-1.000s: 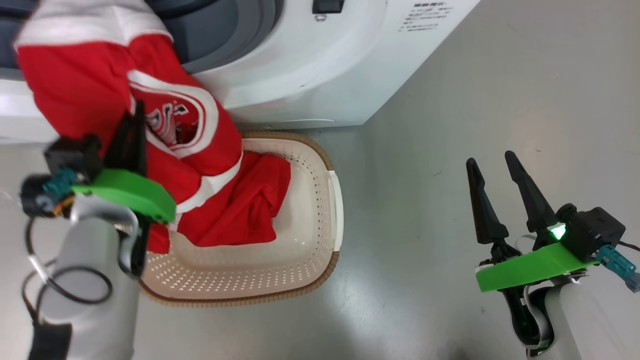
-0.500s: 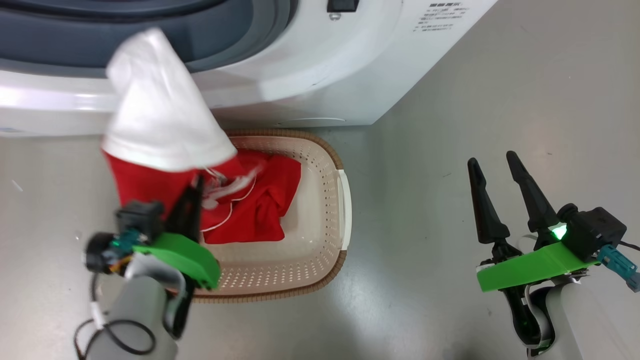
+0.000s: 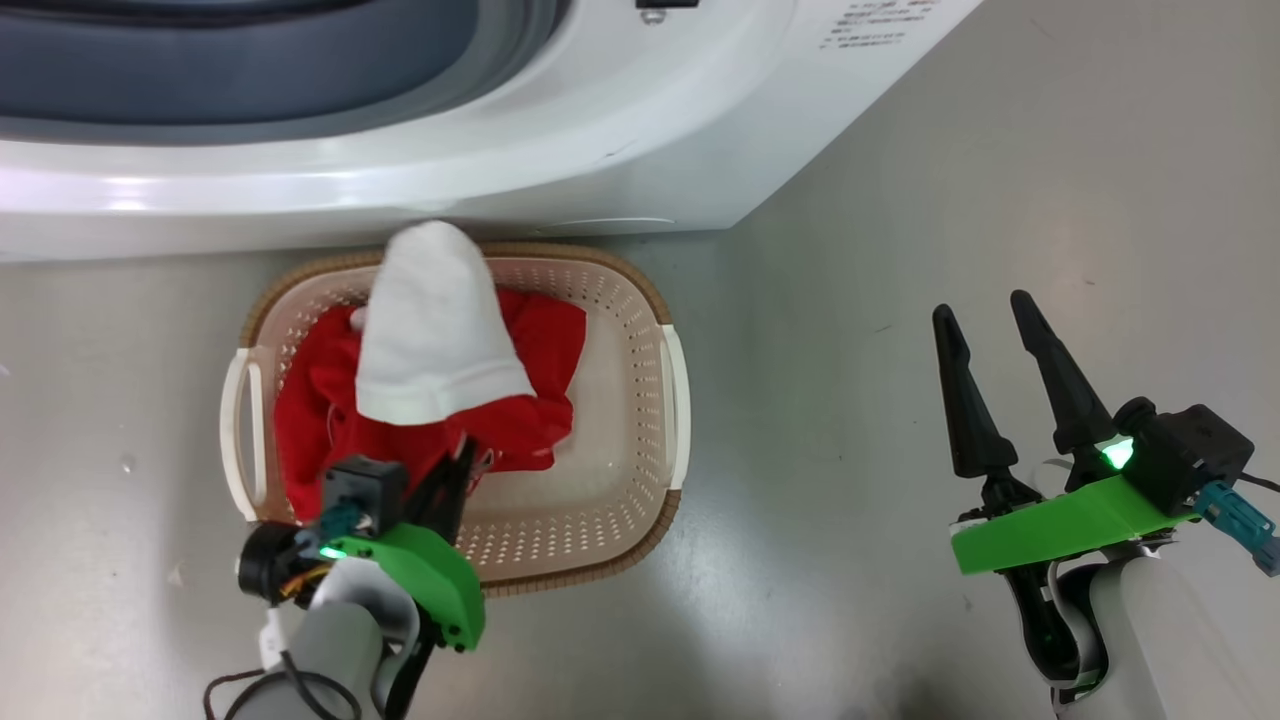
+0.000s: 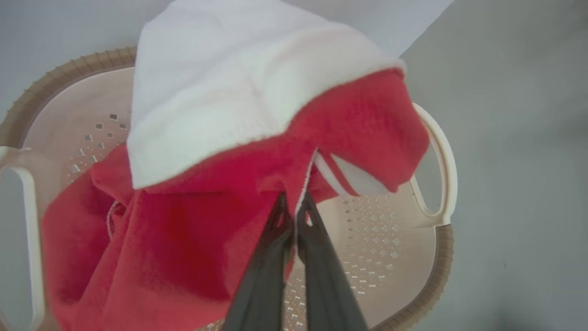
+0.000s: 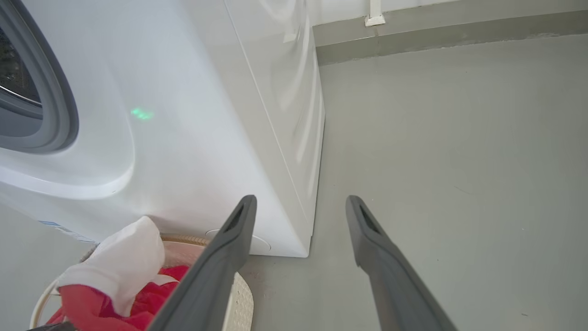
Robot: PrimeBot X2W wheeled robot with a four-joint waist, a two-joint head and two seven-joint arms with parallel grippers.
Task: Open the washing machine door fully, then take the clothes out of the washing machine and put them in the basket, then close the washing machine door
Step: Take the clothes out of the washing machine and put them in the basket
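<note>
While the left claw [image 4: 295, 202], pinched on a red fold, holds the clothes [image 3: 430, 340] heaped in the basket [image 3: 600, 480] centre-left below the washing machine [image 3: 600, 130], only release and closing the door seem left; the right claw [image 3: 980, 310] hangs spread, empty.

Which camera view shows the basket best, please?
The head view: nearly the whole basket shows from above, with its brown rim and both handles, in front of the washing machine. The left wrist view shows it close, but largely covered by the clothes. The right wrist view has a corner of its rim at the bottom left.
</note>
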